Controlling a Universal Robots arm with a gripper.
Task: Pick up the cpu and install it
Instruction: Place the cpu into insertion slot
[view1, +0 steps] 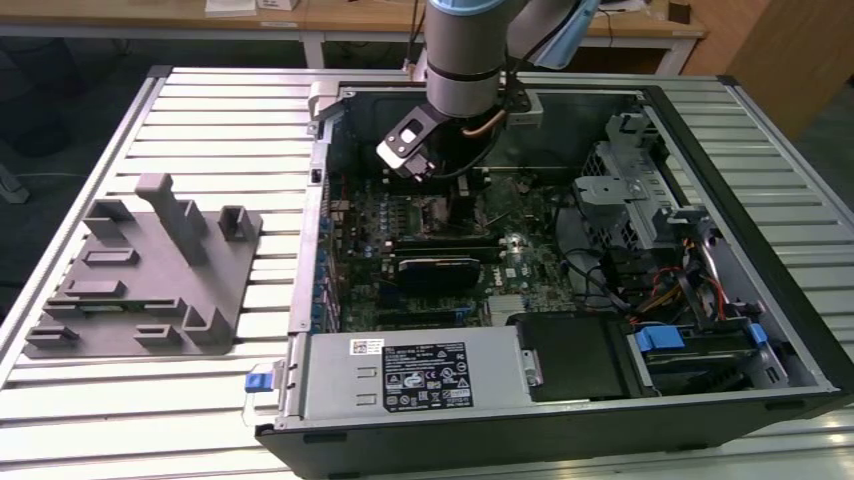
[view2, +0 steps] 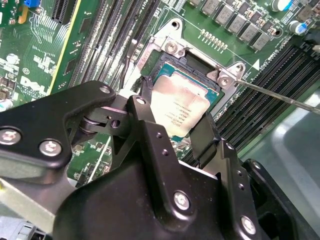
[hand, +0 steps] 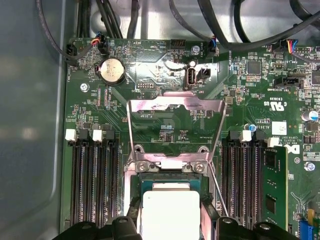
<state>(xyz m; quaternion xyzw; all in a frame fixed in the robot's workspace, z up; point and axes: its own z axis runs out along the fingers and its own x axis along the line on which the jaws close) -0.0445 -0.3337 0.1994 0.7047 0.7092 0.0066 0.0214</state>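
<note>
Two fingers (view2: 145, 117) of the gripper (view2: 176, 125) are seen closest in the second wrist view, one at each side of the cpu (view2: 181, 100). They are opened only as wide as the cpu, and its edges are held between them. The one cpu is held flat just over the socket (view2: 171, 48), with its shiny top up. In the first wrist view the cpu (hand: 170, 212) is seen next to the socket's metal lid (hand: 175, 107), which is flipped open and stood up. One thin lever (view2: 280, 97) is stuck out beside the socket. Two groups of long black slots (hand: 91, 180) are set at the two sides of the socket on the green board (hand: 150, 75), and one round battery (hand: 112, 70) is seen farther on. In the exterior view one arm (view1: 461, 40) is reached straight down into the one open case (view1: 747, 200). One grey tray (view1: 134, 280) is set on the table (view1: 227, 110), apart from the case, at the exterior view's left.
</note>
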